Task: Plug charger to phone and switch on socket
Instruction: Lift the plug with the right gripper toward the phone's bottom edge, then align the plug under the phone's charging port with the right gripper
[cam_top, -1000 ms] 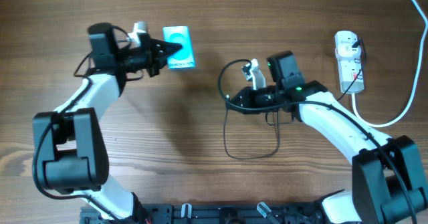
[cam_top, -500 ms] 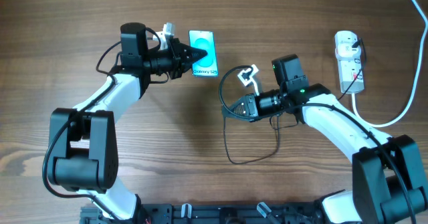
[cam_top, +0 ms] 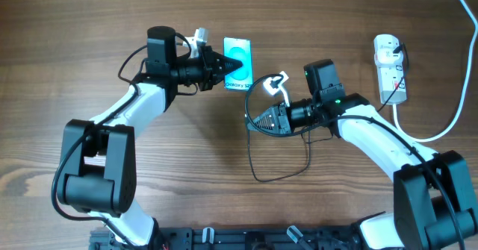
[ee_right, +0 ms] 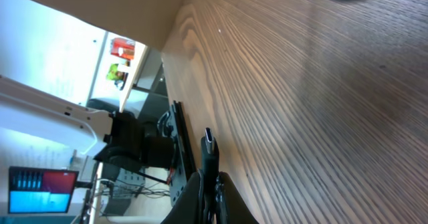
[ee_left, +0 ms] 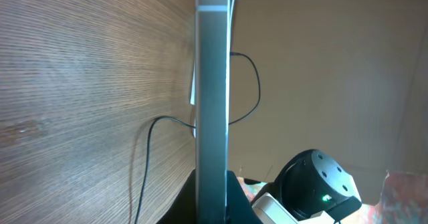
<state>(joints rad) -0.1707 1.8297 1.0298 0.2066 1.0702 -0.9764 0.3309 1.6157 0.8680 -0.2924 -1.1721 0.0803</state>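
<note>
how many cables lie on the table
2: the black charger looping at centre, and the white cord running from the socket at far right. Arm wiring not counted.

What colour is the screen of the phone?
The phone screen is turquoise with a lighter oval; clearest in the overhead view.

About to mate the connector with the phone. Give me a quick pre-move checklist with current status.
1. Phone gripped in left fingers: ok.
2. Charger connector gripped in right fingers, tip protruding: ok.
3. Connector touching phone: not ok, a gap shows overhead.
4. Phone port facing the connector: cannot tell.
5. Black plug seated in socket: ok.
6. Socket switched on: cannot tell.
</note>
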